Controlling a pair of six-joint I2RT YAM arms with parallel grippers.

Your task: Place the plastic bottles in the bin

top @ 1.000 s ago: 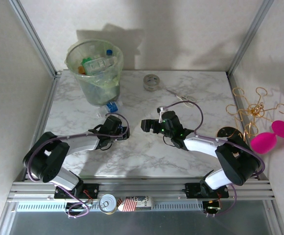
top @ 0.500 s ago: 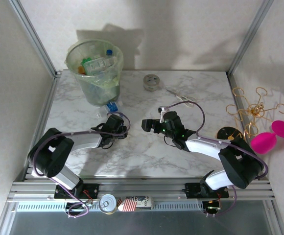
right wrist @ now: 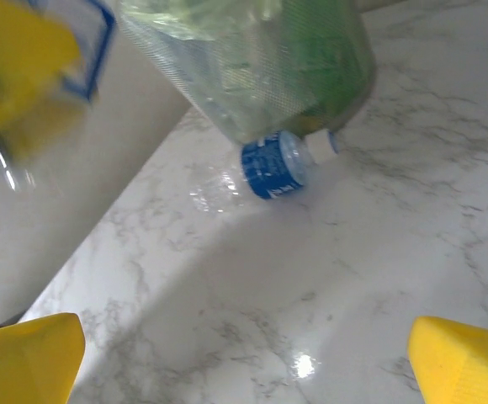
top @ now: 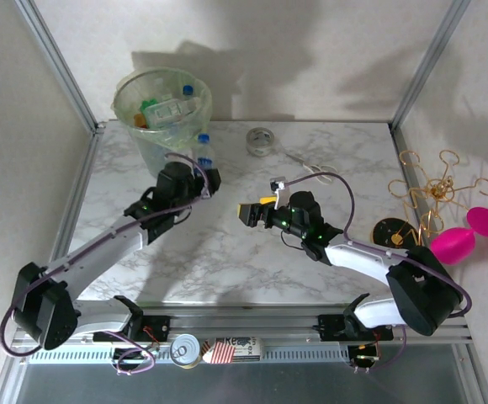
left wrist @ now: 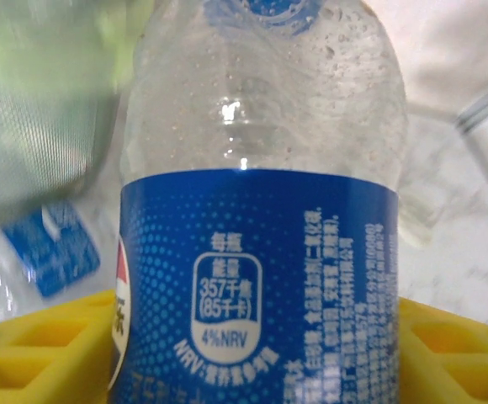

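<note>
- We record the marble-patterned table (top: 252, 252).
- Bin (top: 147, 147): far left corner of the table, with several bottles (top: 172, 109) inside.
- Left tool (top: 202, 175): pinching a blue-labelled bottle (left wrist: 261, 278) just beside the bin.
- Right tool (top: 252, 212): spread wide, over mid-table.
- We note a second bottle (right wrist: 273, 164) lying against the bin's base.

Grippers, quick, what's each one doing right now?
Left gripper: closed on a blue-labelled bottle.
Right gripper: open, holding nothing.
</note>
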